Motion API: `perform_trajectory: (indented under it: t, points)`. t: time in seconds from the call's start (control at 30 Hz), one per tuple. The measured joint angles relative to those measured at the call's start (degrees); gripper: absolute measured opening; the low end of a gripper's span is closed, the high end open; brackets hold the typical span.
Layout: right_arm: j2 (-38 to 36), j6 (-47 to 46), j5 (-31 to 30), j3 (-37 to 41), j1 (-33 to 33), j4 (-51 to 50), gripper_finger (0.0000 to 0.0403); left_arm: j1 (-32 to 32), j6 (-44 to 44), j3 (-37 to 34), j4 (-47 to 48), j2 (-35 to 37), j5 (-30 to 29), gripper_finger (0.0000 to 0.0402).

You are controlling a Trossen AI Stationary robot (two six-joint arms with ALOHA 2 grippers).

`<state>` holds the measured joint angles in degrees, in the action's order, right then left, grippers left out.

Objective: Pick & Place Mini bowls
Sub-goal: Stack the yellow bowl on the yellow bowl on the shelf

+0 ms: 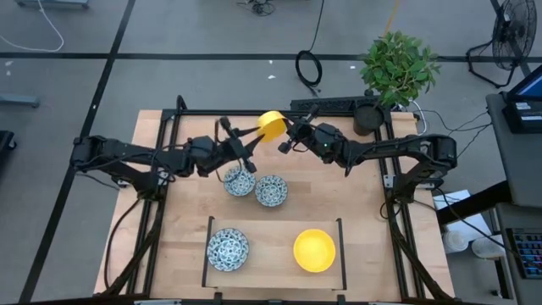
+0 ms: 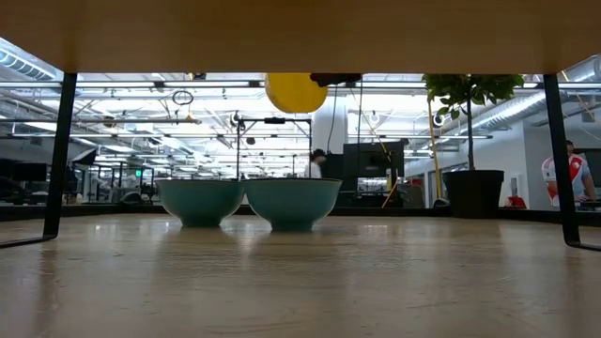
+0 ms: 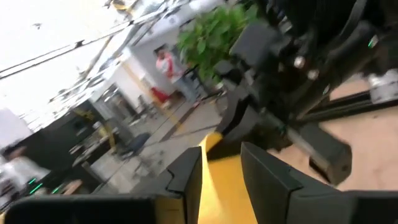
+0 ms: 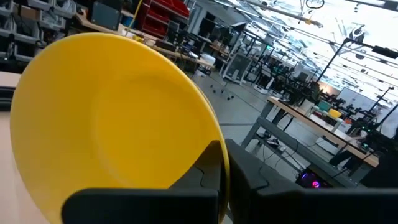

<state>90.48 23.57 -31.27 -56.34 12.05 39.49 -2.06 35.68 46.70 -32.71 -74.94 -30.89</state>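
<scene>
Passing a yellow bowl [image 1: 272, 124] in mid-air above the table [image 1: 356, 212], the right hand [image 1: 290, 131] pinches its rim while the left hand [image 1: 251, 133] straddles it, loosened.

Grey floor [image 1: 212, 34] crossed by dark lines, coiled black cable [image 1: 309, 68] lying on it, leafy potted plant [image 1: 398, 68] at the table's far corner, fan [image 1: 512, 38] beyond, bright ceiling lights [image 2: 113, 103] over workshop benches [image 4: 311, 118].
</scene>
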Motion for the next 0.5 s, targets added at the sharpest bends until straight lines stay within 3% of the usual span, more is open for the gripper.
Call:
perform_trajectory:
  t: [0.13, 0.2, 0.4, 0.5]
  points:
    - [0.0, 0.0, 0.0, 0.0, 0.0, -0.1, 0.0001, 3.2, 1.8, 0.0, 2.5, 1.1, -8.7, 0.0117]
    - [0.0, 0.0, 0.0, 0.0, 0.0, -0.2, 0.0001, 4.4, 2.1, 0.0, 5.8, 2.6, -9.8, 0.0118]
    - [0.0, -0.2, -0.2, 0.0, -0.2, -0.8, 0.0001, 5.9, -4.4, 0.0, 21.1, 12.2, -6.3, 0.0118]
    - [0.0, -0.5, -0.2, 0.0, -0.9, -0.8, 0.0, 4.9, -9.4, 0.0, 30.9, 18.8, -0.7, 0.0118]
